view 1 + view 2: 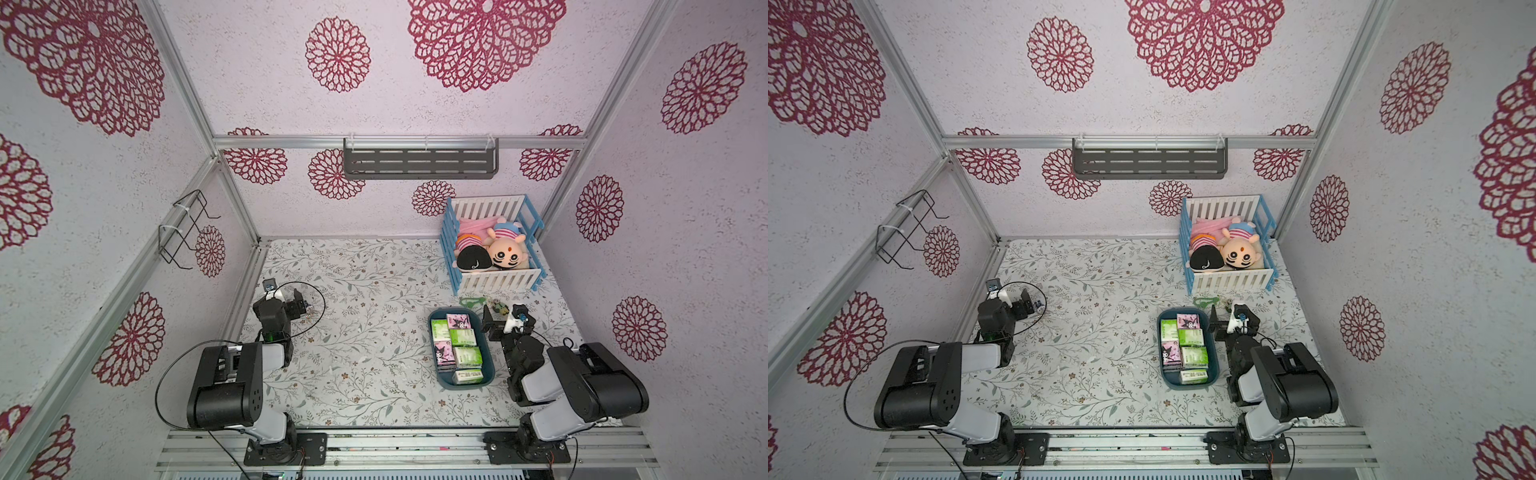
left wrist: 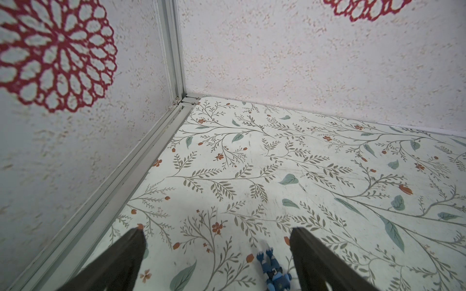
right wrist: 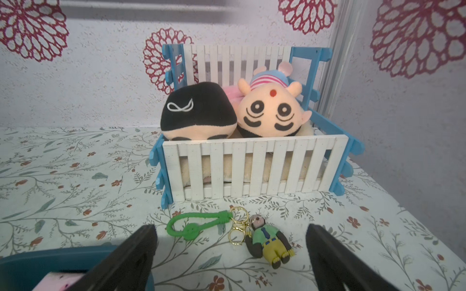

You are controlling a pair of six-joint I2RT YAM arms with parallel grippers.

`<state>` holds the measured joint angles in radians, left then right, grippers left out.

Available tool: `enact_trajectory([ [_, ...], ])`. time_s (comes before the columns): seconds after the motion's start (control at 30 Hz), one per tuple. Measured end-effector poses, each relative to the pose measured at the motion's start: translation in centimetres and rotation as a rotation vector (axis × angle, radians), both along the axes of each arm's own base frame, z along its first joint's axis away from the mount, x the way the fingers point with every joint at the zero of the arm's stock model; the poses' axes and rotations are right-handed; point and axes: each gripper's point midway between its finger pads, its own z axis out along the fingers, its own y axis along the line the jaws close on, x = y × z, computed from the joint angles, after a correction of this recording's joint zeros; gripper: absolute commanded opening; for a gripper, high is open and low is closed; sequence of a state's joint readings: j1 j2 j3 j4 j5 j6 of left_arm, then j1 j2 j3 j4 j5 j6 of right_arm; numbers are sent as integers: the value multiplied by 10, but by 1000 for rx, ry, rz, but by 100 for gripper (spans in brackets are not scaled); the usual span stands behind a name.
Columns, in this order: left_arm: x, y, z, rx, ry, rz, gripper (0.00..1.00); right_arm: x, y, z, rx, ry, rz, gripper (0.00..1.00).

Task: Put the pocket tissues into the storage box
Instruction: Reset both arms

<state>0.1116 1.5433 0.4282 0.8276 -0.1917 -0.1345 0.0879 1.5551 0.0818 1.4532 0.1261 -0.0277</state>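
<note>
The storage box [image 1: 465, 386] [image 1: 1187, 385], a dark teal tub, sits on the floral table at the right. Several pocket tissues [image 1: 461, 345] [image 1: 1187, 345] lie packed inside it, green-and-white and pink with a black figure. My right gripper [image 1: 498, 312] [image 1: 1225, 312] [image 3: 230, 226] hovers just beyond the box's far right corner, open and holding nothing. In the right wrist view a corner of the box [image 3: 50, 254] and a pink pack [image 3: 63, 281] show beside one finger. My left gripper [image 1: 302, 302] [image 1: 1030, 301] [image 2: 216, 230] is open and holds nothing, near the left wall.
A blue-and-white toy crib [image 1: 498, 280] [image 3: 252, 166] with two plush dolls stands at the back right. A green keychain loop [image 3: 194, 225] and a small figure [image 3: 269, 243] lie under the right gripper. A tiny blue figure [image 2: 273, 272] lies under the left gripper. A grey shelf [image 1: 419, 160] hangs on the back wall.
</note>
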Motion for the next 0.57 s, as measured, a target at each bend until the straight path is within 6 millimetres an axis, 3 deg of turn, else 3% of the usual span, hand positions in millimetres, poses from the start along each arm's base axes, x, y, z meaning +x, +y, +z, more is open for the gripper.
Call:
enact_trajectory([
  [0.17, 0, 0, 0, 0, -1, 0, 97, 10, -2, 17, 6, -53, -15, 99],
  [0.57, 0, 0, 0, 0, -2, 0, 97, 18, -3, 18, 6, -43, -30, 99],
])
